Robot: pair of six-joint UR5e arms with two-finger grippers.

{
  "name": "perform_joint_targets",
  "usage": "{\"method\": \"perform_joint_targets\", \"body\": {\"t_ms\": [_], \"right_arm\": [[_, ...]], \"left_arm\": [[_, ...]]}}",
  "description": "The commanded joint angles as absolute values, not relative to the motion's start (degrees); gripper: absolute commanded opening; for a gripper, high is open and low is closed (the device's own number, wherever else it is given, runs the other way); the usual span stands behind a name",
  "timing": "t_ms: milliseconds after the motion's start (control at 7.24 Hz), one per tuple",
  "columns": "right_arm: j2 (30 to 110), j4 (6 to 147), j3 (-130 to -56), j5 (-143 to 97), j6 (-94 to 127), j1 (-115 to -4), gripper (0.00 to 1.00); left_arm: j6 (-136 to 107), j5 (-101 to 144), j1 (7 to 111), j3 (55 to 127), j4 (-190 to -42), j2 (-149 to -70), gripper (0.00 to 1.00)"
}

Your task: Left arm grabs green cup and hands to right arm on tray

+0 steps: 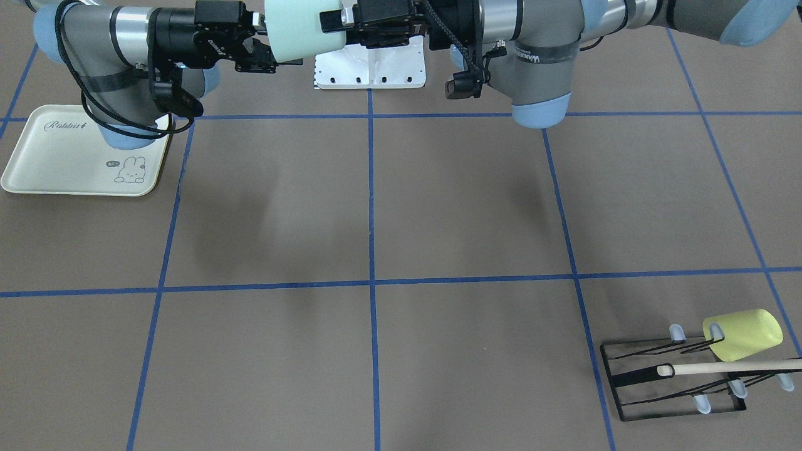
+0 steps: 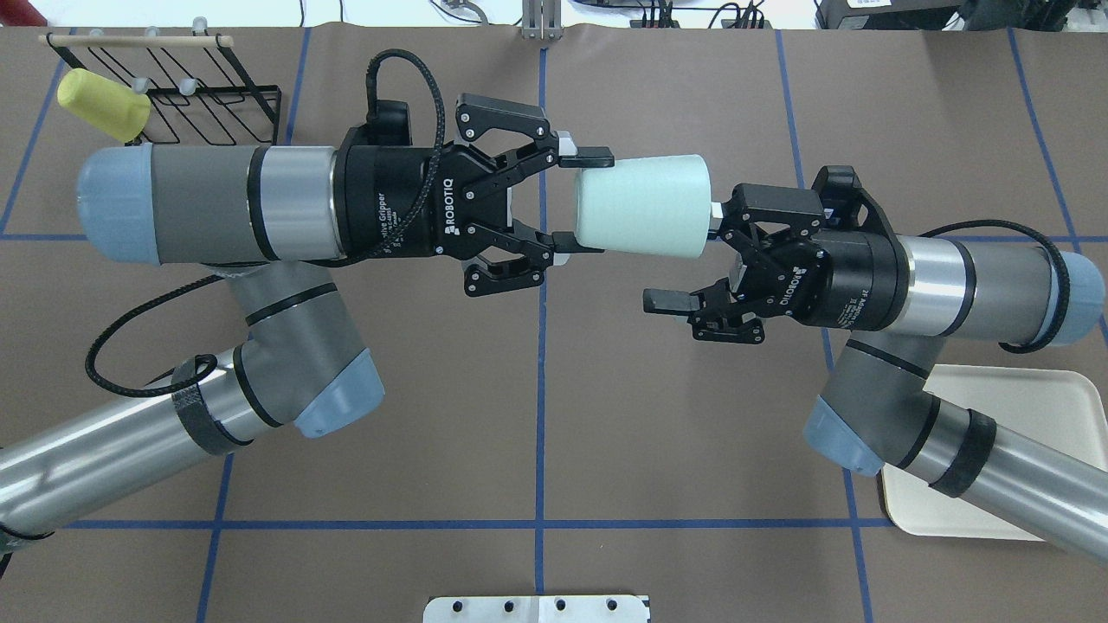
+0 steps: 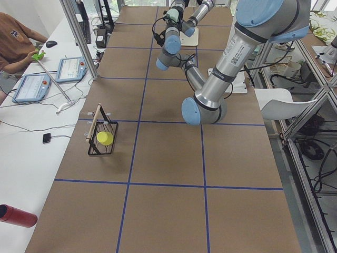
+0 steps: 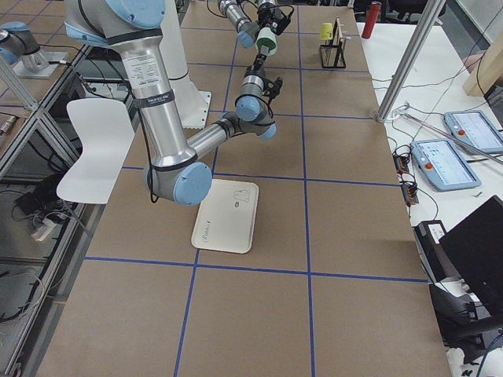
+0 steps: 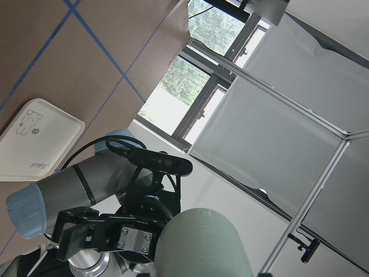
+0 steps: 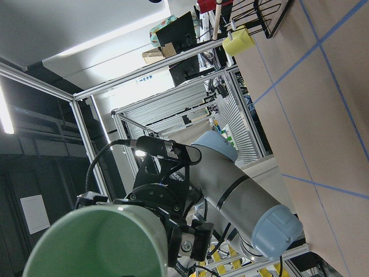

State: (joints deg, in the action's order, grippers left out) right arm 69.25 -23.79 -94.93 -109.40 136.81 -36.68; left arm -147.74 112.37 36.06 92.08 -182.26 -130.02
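The pale mint-green cup (image 2: 645, 206) hangs on its side in mid-air over the table's middle and also shows in the front view (image 1: 304, 28). My left gripper (image 2: 584, 205) is shut on the cup's narrow end, one finger on each side. My right gripper (image 2: 688, 255) is open at the cup's wide mouth: one finger is at the rim, the other stands apart below it. The cream Rabbit tray (image 2: 1039, 407) lies on the table under my right arm, nothing on it (image 1: 37, 169). The right wrist view looks at the cup's open mouth (image 6: 98, 242).
A black wire rack (image 2: 199, 95) stands at the far left corner with a wooden rod and a yellow-green cup (image 2: 99, 104) on a peg. The white base plate (image 2: 537, 608) is at the near edge. An operator sits by the table's far side in the exterior left view.
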Motion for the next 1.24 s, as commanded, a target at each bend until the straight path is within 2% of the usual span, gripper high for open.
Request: {"method": "perform_joint_targets", "body": {"t_ms": [0,276,553,691,829,967,1105], "right_arm": [[69.3,-24.4,-94.9,-109.3,136.8,-36.7,0.61],[69.3,-25.7,-94.7,-109.2,136.8,-36.7,0.28],[69.6,-26.5,-94.5,-109.2,136.8,-36.7,0.18],[69.6,-26.5,-94.4,-109.2,136.8,-36.7,0.06],[69.8,-26.5,-94.5,-109.1,136.7,-36.7,0.0],[69.9,-26.5,-94.7,-109.0,136.8,-36.7,0.0],[69.9,-26.5,-94.7,-108.9,136.8,-36.7,0.0]], "left_arm": [[-147.7,112.3,35.2,91.9,-182.0,-130.2,0.0],[-147.7,112.2,34.4,91.8,-181.9,-130.2,0.0],[-147.7,112.2,33.8,91.7,-181.5,-130.2,0.0],[-147.7,112.3,33.8,91.8,-181.4,-130.2,0.06],[-147.3,112.3,33.8,91.9,-181.3,-130.1,0.75],[-147.1,112.3,34.4,92.2,-181.4,-130.0,1.0],[-147.0,112.3,34.7,92.2,-181.4,-129.9,1.0]]}}
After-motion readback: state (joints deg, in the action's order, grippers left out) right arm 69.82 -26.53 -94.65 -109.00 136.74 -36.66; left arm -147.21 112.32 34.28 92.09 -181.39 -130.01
